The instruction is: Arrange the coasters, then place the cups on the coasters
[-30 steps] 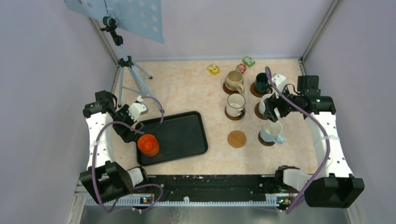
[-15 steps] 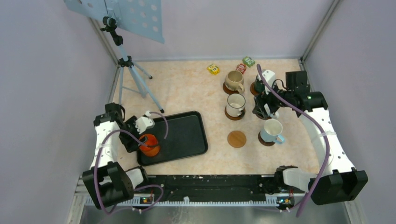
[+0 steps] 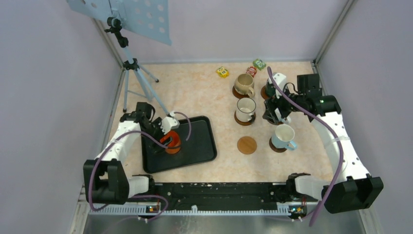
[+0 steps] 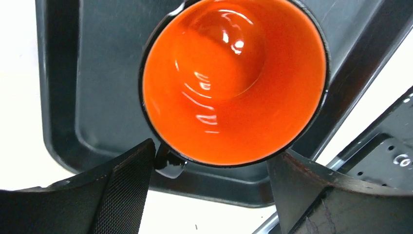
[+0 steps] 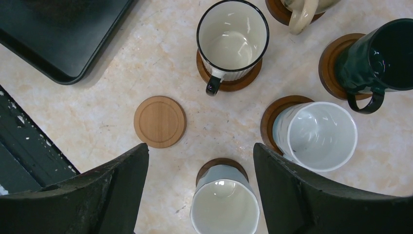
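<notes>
An orange cup (image 4: 234, 78) with a dark handle (image 4: 168, 165) is seen against the black tray (image 3: 197, 129), near its middle. My left gripper (image 3: 169, 135) (image 4: 213, 152) is open around it, one finger against each side of its wall under the rim. Whether the cup's base still touches the tray I cannot tell. My right gripper (image 3: 275, 111) (image 5: 200, 152) hangs open above the cups. Beige (image 5: 302, 9), dark-green (image 5: 384, 58), dark-rimmed white (image 5: 233, 41), plain white (image 5: 316, 134) and blue-handled (image 3: 284, 135) cups each stand on a coaster. One light-brown coaster (image 3: 247, 145) (image 5: 159, 122) lies bare.
A camera tripod (image 3: 135, 73) stands at the far left beside the tray. Small yellow (image 3: 222, 72), red and green blocks lie by the back wall. The black mounting rail (image 3: 219, 190) runs along the near edge. Grey walls close in both sides.
My left gripper came down onto the orange cup at the tray's left edge and has moved it right, toward the tray's middle. My right gripper drew back slightly from the white cup, then stayed still.
</notes>
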